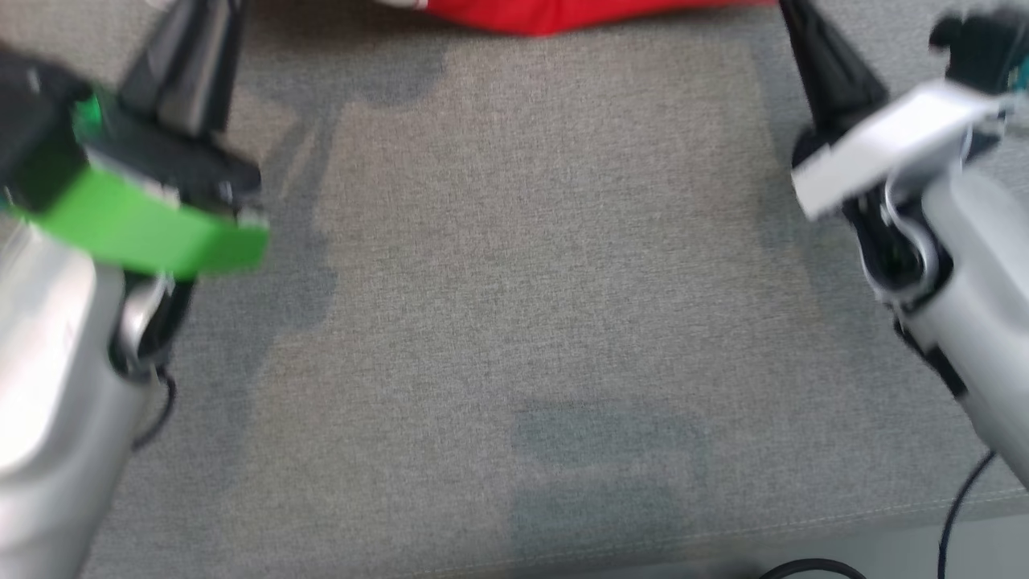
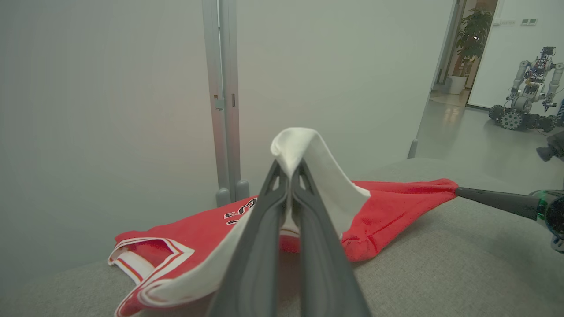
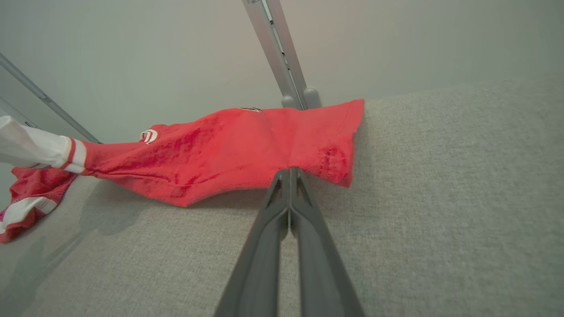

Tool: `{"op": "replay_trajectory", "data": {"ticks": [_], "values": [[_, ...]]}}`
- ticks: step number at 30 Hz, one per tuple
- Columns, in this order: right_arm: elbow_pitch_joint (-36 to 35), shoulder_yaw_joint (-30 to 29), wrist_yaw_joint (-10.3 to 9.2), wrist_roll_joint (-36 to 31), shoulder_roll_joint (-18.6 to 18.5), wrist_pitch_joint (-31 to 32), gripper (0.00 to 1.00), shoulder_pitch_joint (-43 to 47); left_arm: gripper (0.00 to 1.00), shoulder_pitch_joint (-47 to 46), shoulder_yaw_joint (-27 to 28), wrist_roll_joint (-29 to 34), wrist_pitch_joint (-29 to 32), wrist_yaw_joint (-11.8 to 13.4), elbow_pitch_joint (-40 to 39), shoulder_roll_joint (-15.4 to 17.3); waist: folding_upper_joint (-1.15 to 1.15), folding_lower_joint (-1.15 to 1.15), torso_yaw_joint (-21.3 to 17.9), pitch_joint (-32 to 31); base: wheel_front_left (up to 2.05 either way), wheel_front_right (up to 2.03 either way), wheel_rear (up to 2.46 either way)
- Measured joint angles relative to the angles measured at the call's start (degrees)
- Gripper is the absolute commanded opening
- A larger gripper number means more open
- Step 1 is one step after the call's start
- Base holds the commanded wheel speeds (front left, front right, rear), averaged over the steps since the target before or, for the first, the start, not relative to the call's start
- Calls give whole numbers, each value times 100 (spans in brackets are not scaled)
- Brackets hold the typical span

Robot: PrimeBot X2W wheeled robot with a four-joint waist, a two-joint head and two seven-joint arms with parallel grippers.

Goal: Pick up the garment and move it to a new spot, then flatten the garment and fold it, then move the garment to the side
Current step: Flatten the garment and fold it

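Over the near part of the grey cushion (image 1: pixel 514 322), both pale forearms reach toward its far edge. The left gripper (image 2: pixel 290 169) is clamped on a white-trimmed fold of the red garment (image 3: pixel 229 141), holding that fold up off the cushion. The right gripper (image 3: pixel 289 172) pinches the garment's red hem just above the cushion. The garment is stretched along the cushion's far edge. A metal post (image 2: pixel 222 88) stands behind the cushion. Well beyond the cushion, past a doorway, is another wheeled robot (image 2: pixel 526 94).

Garment (image 1: pixel 555 14) cut off by head view's top edge, its lettering (image 2: pixel 240 210) half hidden behind left jaws, left forearm (image 1: pixel 40 362) blurred
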Motion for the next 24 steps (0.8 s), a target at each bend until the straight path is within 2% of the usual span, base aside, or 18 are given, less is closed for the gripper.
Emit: {"op": "replay_trajectory", "data": {"ticks": [5,7,8,9,10,13,15,19,20,22,24], "values": [[-654,82,0,481,-546,-135,0,1308,0,1820,409,59,-1,1,-684,-89,0,0,-31,-430,0,0,0],[-848,45,0,617,-686,-185,0,1801,0,2499,558,115,-2,1,-902,-210,0,-1,-40,-622,0,0,0],[-848,45,0,617,-686,-185,0,1801,0,2499,558,115,-2,1,-902,-210,0,-1,-40,-622,0,0,0],[-1014,-9,0,695,-797,-207,0,2273,0,3149,660,307,-1,38,-1100,-288,0,0,-49,-822,0,0,0],[-1014,-9,0,695,-797,-207,0,2273,0,3149,660,307,-1,38,-1100,-288,0,0,-49,-822,0,0,0],[-1262,53,0,740,-936,-233,0,2933,0,4125,991,403,-1,226,-1370,-569,0,-1,-71,-1107,0,0,0],[-1373,86,1,778,-987,-241,0,3411,0,4684,1203,419,-2,254,-1500,-826,0,-1,-90,-1277,0,0,0],[-1674,15,0,851,-1115,-249,0,4233,0,5624,1589,396,-1,252,-1704,-1518,0,-1,-123,-1548,0,0,0],[-1887,-152,1,853,-1145,-256,0,4556,0,5975,1674,274,-1,194,-1789,-1760,0,-1,-145,-1632,0,0,0],[-2087,-402,1,857,-1181,-259,0,4796,0,6228,1691,191,-1,144,-1898,-1858,0,-1,-185,-1660,0,0,0],[-2271,-606,0,848,-1199,-271,0,4880,0,6299,1539,109,41,93,-1984,-1780,0,-1,-222,-1641,0,0,0]]}}
